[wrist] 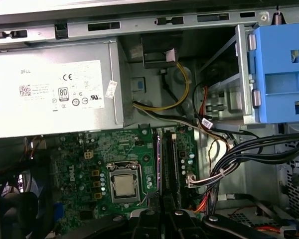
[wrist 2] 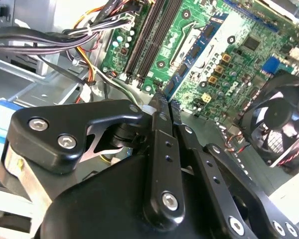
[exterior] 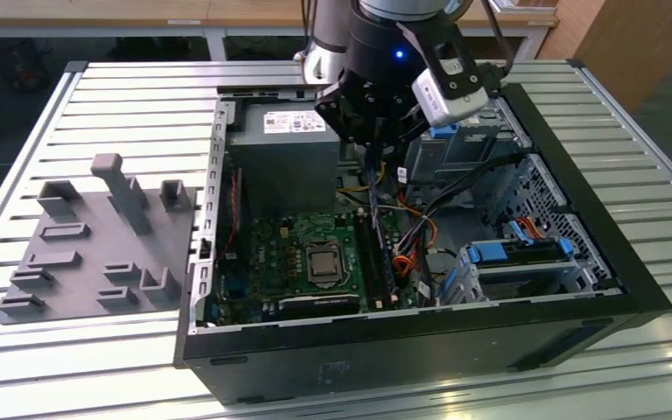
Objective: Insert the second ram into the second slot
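My gripper (exterior: 371, 150) hangs above the open computer case (exterior: 570, 306), over the ram slots and well above the motherboard (exterior: 301, 254). In both wrist views the black fingertips (wrist 2: 159, 102) press together, and something thin sits between them. Straight below the gripper (wrist: 162, 215) lie the black ram slots (wrist: 169, 162), running away from the fingers. A thin blue strip (wrist: 158, 159) is held edge-on in the fingertips, above the slots. I cannot tell whether this strip is the second ram.
A grey power supply (wrist: 55, 94) with a white label fills the case's back. Black cable bundles (wrist: 239, 154) cross beside the slots. A blue drive-bay latch (wrist: 279, 74) and a fan (wrist 2: 281, 124) flank the board. A grey fixture (exterior: 91, 245) lies on the slatted table at the exterior view's left.
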Controlling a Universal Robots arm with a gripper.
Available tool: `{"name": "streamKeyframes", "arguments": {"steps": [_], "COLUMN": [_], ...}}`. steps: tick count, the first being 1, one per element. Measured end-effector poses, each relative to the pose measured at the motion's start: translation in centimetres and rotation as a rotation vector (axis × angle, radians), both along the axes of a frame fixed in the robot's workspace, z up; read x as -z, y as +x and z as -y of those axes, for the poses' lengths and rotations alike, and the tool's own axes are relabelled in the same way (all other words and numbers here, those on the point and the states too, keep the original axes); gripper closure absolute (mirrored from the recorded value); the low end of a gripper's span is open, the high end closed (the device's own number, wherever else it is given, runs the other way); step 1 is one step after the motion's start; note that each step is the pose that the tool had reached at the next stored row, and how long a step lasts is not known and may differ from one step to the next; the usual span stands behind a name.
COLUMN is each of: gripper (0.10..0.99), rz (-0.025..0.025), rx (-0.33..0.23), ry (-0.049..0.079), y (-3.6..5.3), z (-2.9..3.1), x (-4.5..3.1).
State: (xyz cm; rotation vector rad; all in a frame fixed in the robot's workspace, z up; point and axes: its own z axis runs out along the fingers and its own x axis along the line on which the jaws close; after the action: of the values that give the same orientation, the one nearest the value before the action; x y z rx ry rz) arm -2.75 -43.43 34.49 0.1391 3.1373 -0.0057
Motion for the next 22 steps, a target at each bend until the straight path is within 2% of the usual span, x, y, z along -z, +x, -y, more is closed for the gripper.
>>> {"name": "streamKeyframes", "arguments": {"steps": [2,9,22], "gripper": [0.949,0.949,0.949], "rz": [0.0001,0.0001,0.0000], "rx": [-0.015,-0.015,-0.015], "ry": [0.000,0.000,0.000], "y": [0.00,0.00,0.00], "z": [0.01,0.01,0.01], "x": [0.14,0.64,1.03]}}
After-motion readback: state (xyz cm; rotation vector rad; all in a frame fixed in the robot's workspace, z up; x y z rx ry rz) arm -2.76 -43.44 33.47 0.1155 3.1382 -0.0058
